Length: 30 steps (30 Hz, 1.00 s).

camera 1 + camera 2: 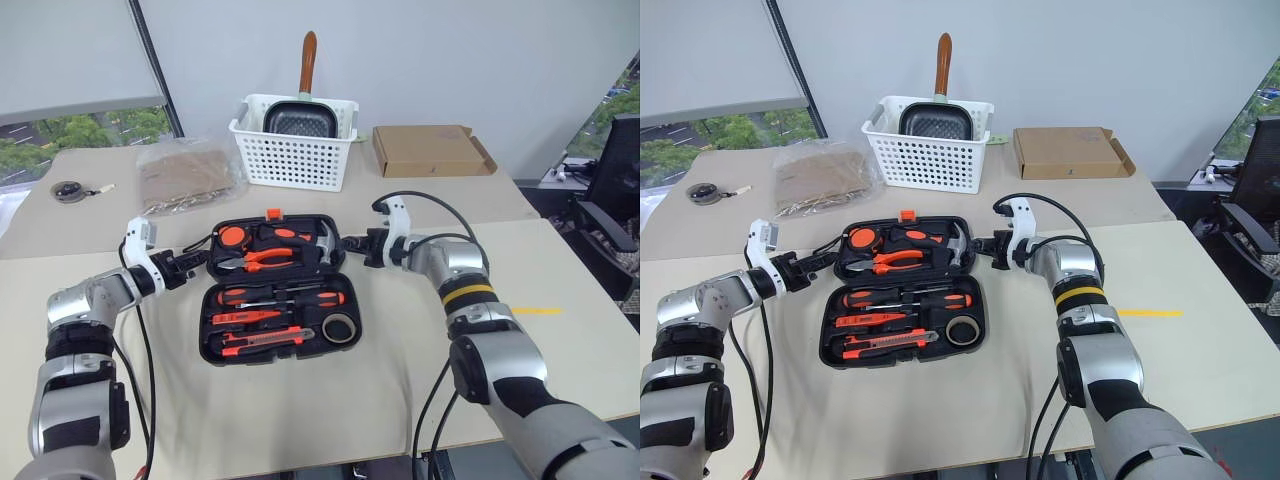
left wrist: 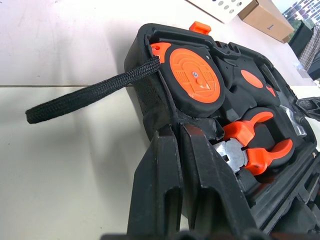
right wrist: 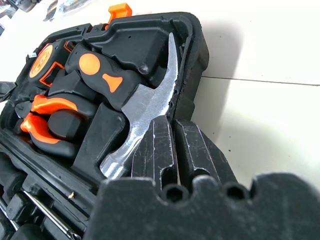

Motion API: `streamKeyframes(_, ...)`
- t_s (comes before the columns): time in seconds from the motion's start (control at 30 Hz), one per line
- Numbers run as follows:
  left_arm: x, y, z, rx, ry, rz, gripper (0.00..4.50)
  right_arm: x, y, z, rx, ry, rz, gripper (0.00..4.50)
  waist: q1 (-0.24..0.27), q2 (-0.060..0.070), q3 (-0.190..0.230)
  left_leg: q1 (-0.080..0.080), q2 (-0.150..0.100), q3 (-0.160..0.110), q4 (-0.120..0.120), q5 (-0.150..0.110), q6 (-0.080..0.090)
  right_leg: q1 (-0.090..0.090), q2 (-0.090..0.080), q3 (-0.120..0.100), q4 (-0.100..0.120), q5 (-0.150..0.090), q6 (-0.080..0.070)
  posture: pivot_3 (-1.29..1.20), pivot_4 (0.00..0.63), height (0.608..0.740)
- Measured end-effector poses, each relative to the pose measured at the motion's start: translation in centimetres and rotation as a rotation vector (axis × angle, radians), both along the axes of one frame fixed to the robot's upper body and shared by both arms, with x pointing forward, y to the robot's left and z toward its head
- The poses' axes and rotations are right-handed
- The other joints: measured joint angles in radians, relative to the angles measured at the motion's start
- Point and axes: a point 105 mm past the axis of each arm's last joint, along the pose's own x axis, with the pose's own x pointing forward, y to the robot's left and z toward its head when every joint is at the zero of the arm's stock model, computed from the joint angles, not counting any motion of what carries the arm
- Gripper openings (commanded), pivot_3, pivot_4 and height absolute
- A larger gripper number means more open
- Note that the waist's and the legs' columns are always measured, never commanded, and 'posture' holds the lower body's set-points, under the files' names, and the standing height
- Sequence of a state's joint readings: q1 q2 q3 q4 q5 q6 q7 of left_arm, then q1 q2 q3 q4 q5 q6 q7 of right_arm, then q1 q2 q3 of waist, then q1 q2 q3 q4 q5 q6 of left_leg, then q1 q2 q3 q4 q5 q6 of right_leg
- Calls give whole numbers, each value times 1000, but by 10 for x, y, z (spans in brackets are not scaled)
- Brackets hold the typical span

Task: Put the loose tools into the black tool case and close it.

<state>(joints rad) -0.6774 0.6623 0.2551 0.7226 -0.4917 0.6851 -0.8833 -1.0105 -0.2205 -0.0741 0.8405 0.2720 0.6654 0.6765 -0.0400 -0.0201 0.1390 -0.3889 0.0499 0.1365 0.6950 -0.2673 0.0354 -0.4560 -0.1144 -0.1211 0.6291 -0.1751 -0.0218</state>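
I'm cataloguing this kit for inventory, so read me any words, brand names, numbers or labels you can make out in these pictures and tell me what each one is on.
No text can be read anywhere.
Tape measure: raised marks on its orange face, no legible letters.
Black tool case: no brand or label visible.
Cardboard box: a small dark mark, too small to read.
White basket: no lettering.
Yellow strip on the table: plain, no writing.

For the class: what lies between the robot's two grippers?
In the head views, the far half of the open black tool case lies between the left gripper and right gripper.
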Motion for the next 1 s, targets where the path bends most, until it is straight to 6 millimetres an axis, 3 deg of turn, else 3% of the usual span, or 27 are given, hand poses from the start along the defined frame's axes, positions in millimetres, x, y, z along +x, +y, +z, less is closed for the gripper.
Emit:
streamKeyframes(0.23,-6,-1,7,24,-38,-71,47,3,-3,9,6,-83,19,0,1,0,0,-2,0,0,0,0,0,-1,0,0,-1,0,0,0,150,700)
streamKeyframes(0.5,8,-19,32,186,-301,-71,47,8,-22,31,26,-247,28,0,6,0,0,-6,-1,1,-1,0,0,-3,1,-2,-5,2,-2,0,150,700)
streamKeyframes(0.67,6,-30,40,420,-518,-77,47,5,-32,38,11,-373,75,0,-2,0,1,-6,0,2,-1,0,0,-3,1,-2,-7,1,-2,0,150,700)
streamKeyframes(1.0,-10,-32,31,745,-749,-25,47,-25,-38,20,-42,-634,201,0,-3,0,1,0,1,2,-2,-1,1,-1,0,0,-4,1,-2,0,150,700)
